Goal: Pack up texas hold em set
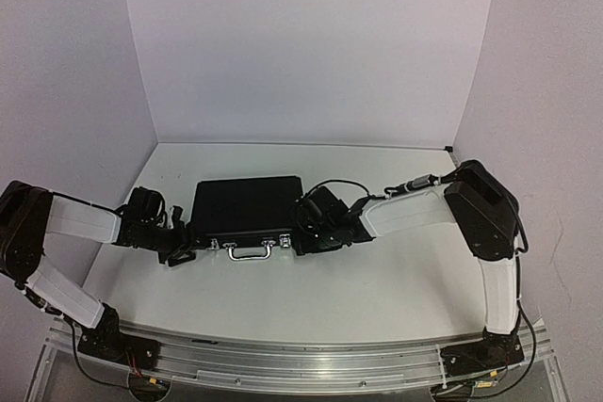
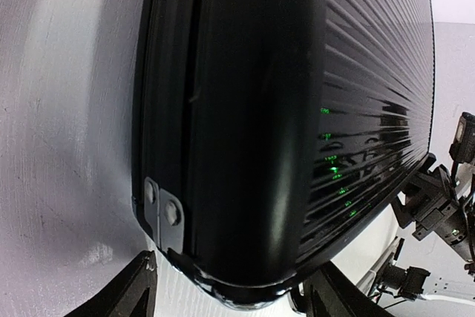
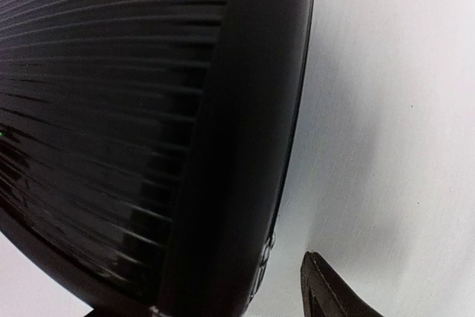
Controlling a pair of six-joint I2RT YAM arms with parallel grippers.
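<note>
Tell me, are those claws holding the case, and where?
The left gripper and right gripper each straddle a front corner of the case; a firm grip cannot be told.

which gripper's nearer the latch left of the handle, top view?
Left. Left gripper straddles the case's front corner beside that latch; right gripper is at the opposite front corner, beyond the handle.

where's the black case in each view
top external: the case lies flat just left of the centre of the picture.
left wrist: the case fills the middle and right, one corner nearest.
right wrist: the case fills the left half.
shared landmark: the white table.
</note>
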